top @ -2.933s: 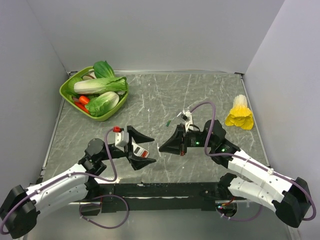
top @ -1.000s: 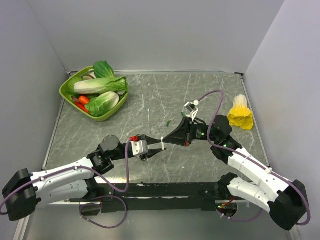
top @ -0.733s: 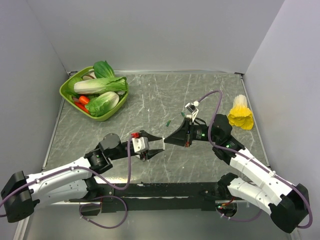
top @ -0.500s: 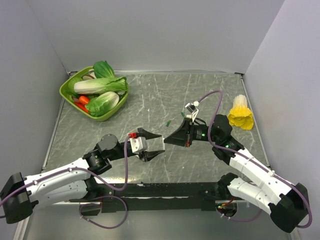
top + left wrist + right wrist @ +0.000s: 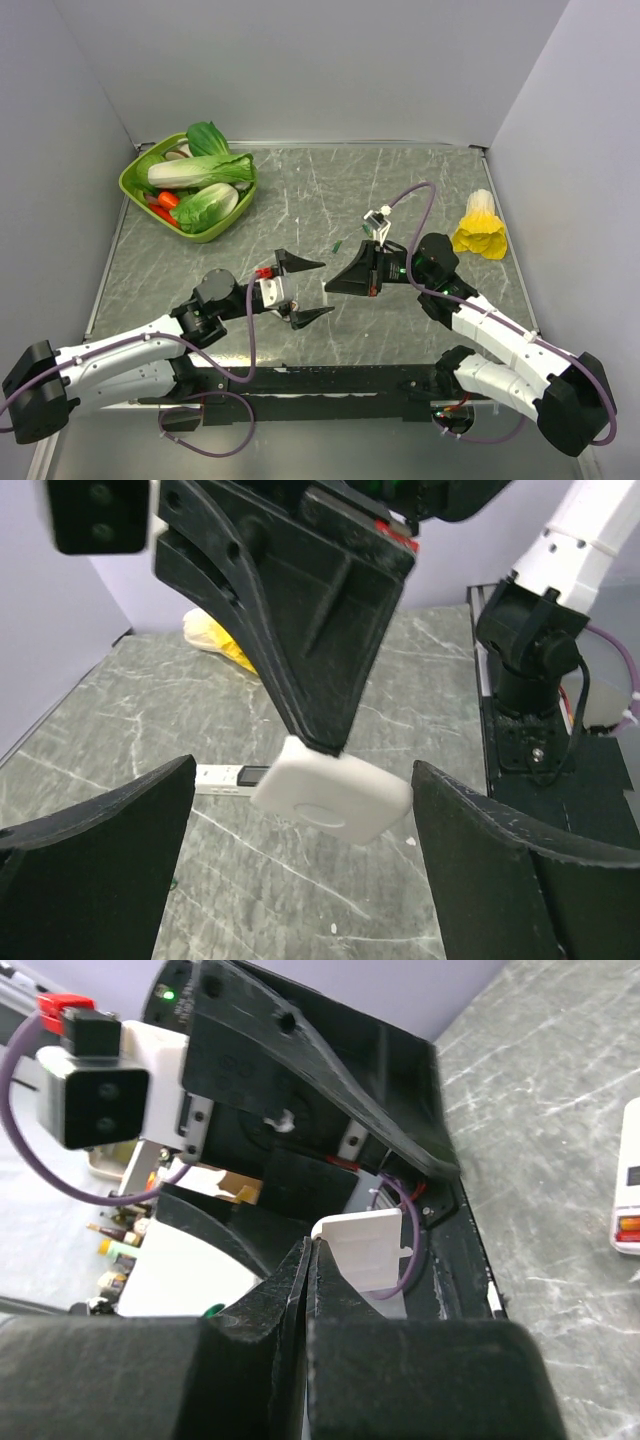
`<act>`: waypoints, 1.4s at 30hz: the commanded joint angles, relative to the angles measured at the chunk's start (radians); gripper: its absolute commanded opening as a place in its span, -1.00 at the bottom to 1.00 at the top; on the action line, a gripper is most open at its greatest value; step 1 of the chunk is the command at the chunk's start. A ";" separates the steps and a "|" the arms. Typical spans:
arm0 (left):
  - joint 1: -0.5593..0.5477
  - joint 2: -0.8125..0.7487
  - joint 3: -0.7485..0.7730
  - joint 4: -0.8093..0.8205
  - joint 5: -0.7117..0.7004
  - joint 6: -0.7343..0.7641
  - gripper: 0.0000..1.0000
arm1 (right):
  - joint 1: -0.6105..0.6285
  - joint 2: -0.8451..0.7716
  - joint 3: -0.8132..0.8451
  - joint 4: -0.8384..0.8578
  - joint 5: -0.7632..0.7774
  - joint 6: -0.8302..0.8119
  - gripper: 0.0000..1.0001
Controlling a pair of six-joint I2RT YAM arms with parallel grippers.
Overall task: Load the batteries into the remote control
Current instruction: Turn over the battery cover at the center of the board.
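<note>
Hanging over the middle of the tabletop [image 5: 330, 190] toward its near edge, the left gripper [image 5: 322, 288] is spread wide in the top view; the right gripper [image 5: 332, 286] pokes its tip between those fingers; its load is too small to tell there. From the left wrist, the right jaws pinch one edge of the white battery cover, aloft and clear of both left fingers [image 5: 90, 865]; the remote [image 5: 225, 776] lies beneath. From the right wrist, the same pinch shows; batteries are seen in the open remote on the table. The step looks like positioning the battery cover; next the left gripper likely takes it.
</note>
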 commanded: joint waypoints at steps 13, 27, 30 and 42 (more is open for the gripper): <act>-0.005 -0.012 0.031 -0.005 0.111 0.050 0.62 | -0.007 0.002 -0.006 0.132 -0.056 0.057 -1.00; -0.005 -0.036 0.031 -0.001 0.088 0.059 0.59 | -0.007 0.052 -0.038 0.204 -0.075 0.111 -1.00; -0.005 -0.041 0.039 -0.025 0.102 0.067 0.56 | -0.009 0.058 -0.039 0.208 -0.076 0.123 -1.00; -0.011 -0.027 0.053 -0.110 0.082 0.104 0.52 | -0.012 0.052 -0.033 0.193 -0.081 0.143 -1.00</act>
